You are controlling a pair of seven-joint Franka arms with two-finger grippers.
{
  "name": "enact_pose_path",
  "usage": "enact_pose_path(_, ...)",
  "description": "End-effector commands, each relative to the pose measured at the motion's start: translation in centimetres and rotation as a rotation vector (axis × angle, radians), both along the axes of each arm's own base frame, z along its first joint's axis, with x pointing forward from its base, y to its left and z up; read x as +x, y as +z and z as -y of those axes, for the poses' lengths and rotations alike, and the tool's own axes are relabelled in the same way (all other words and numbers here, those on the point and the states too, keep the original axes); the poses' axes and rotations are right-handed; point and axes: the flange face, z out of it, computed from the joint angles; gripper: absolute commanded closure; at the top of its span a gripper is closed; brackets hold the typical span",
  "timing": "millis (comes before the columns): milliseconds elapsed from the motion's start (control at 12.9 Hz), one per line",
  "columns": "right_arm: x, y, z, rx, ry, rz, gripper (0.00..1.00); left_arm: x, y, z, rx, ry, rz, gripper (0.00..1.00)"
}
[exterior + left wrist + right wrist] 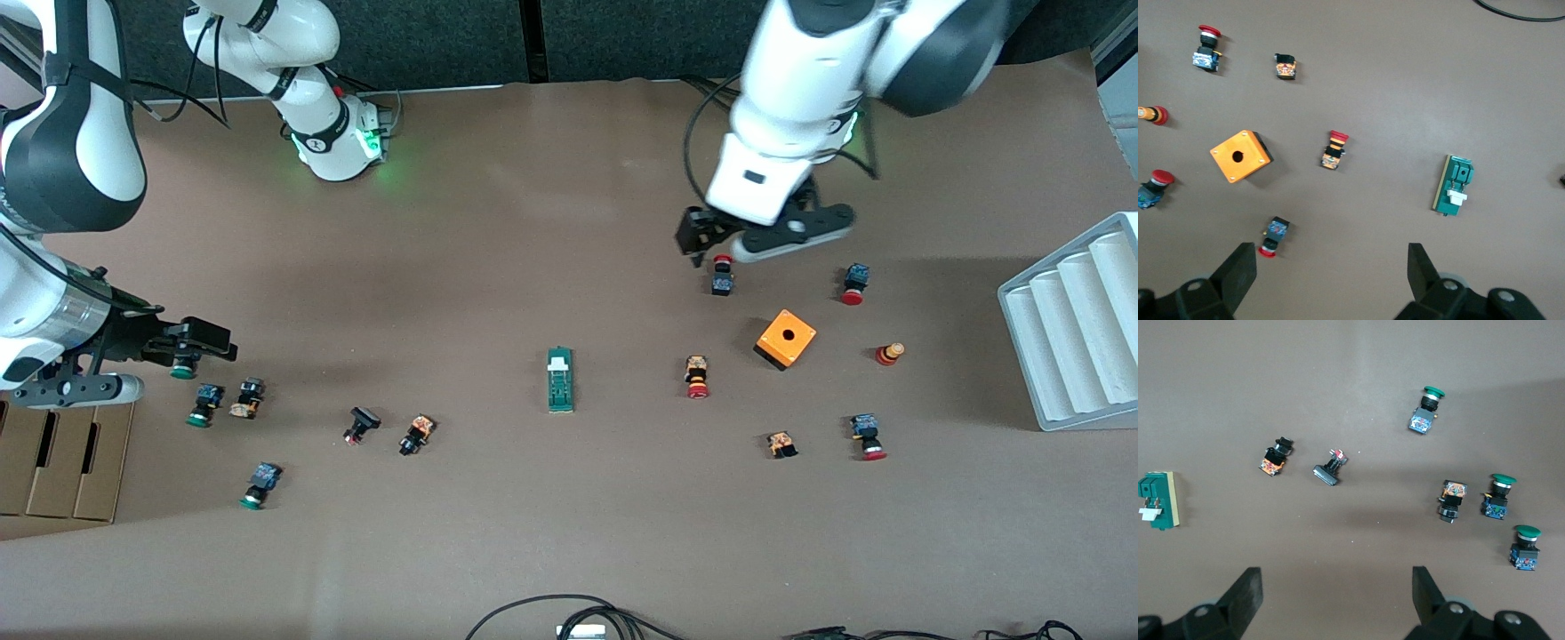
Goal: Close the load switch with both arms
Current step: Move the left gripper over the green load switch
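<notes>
Front view: one load switch (560, 380), one orange box (786, 339), two arms.

- Load switch (560, 380) lies flat mid-table, white piece at the end toward the robots' bases.
- Orange box (786, 339) sits toward the left arm's end, red push buttons (697, 376) scattered around it.
- Left gripper (711, 238) hangs over a red button, fingers apart.
- Right gripper (191, 347) low over the green push buttons (204, 405), empty.

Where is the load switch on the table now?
In the front view the load switch lies on the bare table near its middle, between a black push button and a red-capped button, with no gripper touching it.
</notes>
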Motion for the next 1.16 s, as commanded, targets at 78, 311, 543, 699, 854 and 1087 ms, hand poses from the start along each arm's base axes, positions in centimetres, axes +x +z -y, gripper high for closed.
enact_pose_path(78, 0.3, 0.4, 0.1, -0.014, 0.006, 0.012, 0.00, -0.4, -3.0, 5.6, -0.014, 0.085, 0.082, 0.00)
enact_pose_path(311, 0.3, 0.4, 0.2, -0.014, 0.005, 0.011, 0.00, -1.7, -6.2, 9.8, -0.001, 0.083, 0.151, 0.00)
enact_pose_path(543, 0.4, 0.0, 0.5, -0.014, 0.003, 0.005, 0.00, -4.2, -10.2, 14.3, 0.050, 0.138, 0.253, 0.00)
enact_pose_path(699, 0.4, 0.1, 0.5, -0.014, 0.003, 0.006, 0.00, -5.9, -12.4, 16.4, 0.068, 0.142, 0.299, 0.00)
enact_pose_path(854, 0.5, -0.1, 0.6, -0.014, 0.002, 0.002, 0.00, -7.1, -14.9, 18.1, 0.093, 0.104, 0.334, 0.00)
enact_pose_path(1087, 0.5, -0.2, 0.6, -0.016, 0.004, 0.000, 0.00, -7.7, -18.9, 19.6, 0.094, -0.014, 0.398, 0.00)
